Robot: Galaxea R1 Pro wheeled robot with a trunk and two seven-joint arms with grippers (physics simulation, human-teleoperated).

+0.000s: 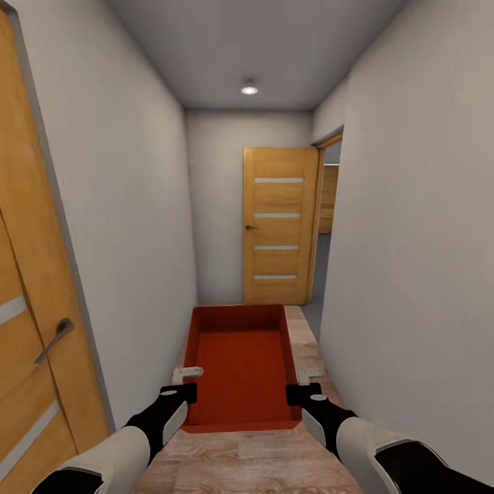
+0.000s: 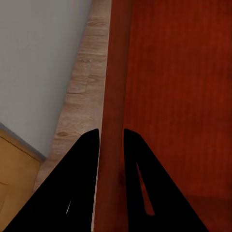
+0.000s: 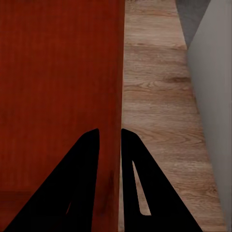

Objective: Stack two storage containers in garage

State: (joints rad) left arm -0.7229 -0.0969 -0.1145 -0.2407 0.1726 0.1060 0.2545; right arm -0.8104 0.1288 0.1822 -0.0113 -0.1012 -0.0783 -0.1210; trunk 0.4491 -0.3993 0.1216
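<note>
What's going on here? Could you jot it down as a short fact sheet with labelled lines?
Place: narrow hallway, white walls, wood-plank floor
Carried: one orange-red storage container, open top, empty
Left gripper: clamped on the container's left wall
Right gripper: clamped on its right wall
Ahead: closed wooden door; open doorway to its right
Near left: another wooden door

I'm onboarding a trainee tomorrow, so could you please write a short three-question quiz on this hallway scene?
1. True or false: each tool grips a side wall of the storage container.
2. Where does the open wooden door stand? A) end of the corridor, B) behind the robot, C) lying on the floor.
3. Fill in: the container is carried above a light ____ floor.

Key
1. True: the left tool and right tool each straddle a wall.
2. A.
3. Wood-plank.
</note>
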